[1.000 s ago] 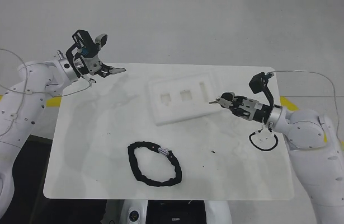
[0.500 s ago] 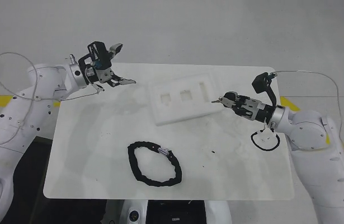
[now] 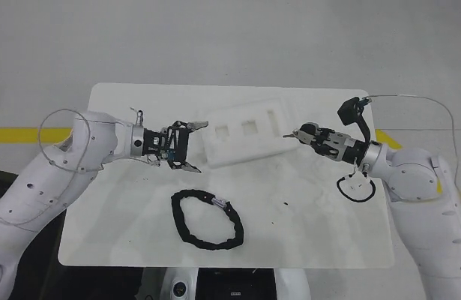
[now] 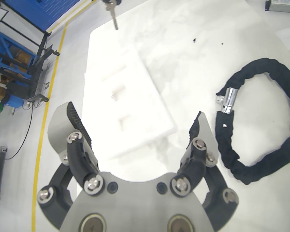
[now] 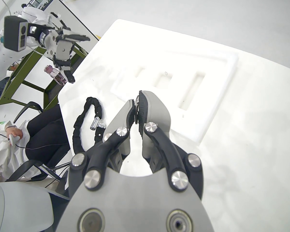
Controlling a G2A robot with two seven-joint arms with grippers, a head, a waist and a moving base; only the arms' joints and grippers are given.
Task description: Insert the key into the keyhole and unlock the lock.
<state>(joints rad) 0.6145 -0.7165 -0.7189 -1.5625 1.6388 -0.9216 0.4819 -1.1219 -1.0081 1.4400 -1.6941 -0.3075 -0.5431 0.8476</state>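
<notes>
Left claw (image 3: 199,147) swung in (spread wide) beside tray (image 3: 237,154); right claw (image 3: 296,136) pinches key (image 4: 114,18).

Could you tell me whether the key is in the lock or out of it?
Out: the right gripper holds the key in the air, apart from the lock lying on the table.

Table (image 3: 327,232): foam tray (image 3: 237,156) lies on it, mid-width, toward the back. Chain lock (image 3: 234,225) lies flat in a loop in front of the tray, near the front edge; its cylinder end (image 3: 217,201) sits on the loop's rear side. Left gripper (image 3: 199,147) hangs just left of the tray, behind the loop. Right gripper (image 3: 299,135) is at the tray's right end, with the key (image 3: 288,136) between its fingers, tip over the tray's right edge.
</notes>
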